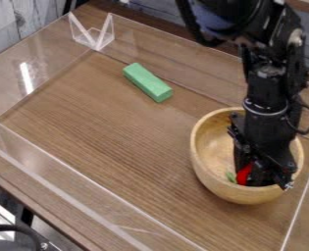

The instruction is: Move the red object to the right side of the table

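The red object (247, 177), small with a pale green bit beside it, shows between the fingertips inside the light-wood bowl (217, 147). My gripper (258, 174) reaches down from above into the bowl's right half and is shut on the red object. The black fingers hide most of it, and I cannot tell whether they also pinch the bowl's wall. The bowl stands at the right side of the brown wood-grain table (104, 137), close to the right acrylic wall.
A flat green rectangular block (147, 82) lies at the table's back middle. Low clear acrylic walls (90, 34) edge the tabletop; the right wall (306, 206) is just beside the bowl.
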Available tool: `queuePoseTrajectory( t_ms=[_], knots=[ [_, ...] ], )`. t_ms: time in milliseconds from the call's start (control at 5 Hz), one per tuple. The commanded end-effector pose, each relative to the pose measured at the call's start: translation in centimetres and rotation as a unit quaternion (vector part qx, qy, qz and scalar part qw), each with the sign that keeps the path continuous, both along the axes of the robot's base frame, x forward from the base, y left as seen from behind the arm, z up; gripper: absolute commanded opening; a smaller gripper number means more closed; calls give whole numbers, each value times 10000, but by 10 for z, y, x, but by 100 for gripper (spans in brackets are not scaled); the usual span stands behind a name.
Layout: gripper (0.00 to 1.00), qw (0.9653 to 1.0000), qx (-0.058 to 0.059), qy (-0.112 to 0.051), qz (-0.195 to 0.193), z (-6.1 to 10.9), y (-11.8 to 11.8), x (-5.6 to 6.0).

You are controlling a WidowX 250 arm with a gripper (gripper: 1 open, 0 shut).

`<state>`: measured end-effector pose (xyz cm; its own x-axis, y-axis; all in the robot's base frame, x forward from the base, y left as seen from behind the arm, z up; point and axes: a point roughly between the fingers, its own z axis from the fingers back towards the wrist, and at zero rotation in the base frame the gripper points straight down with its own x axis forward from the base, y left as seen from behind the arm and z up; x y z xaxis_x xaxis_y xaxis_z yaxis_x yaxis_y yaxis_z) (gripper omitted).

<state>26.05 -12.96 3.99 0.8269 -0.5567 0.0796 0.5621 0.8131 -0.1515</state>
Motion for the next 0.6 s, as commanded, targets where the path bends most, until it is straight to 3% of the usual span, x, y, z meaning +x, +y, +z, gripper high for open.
queuePoseTrajectory(
  t_ms=[0,400],
  knots=[
    [0,9999,-52,-72,-116,1,-4,-1],
    [0,9999,-42,47,-110,-11,-1,-8]
  ],
)
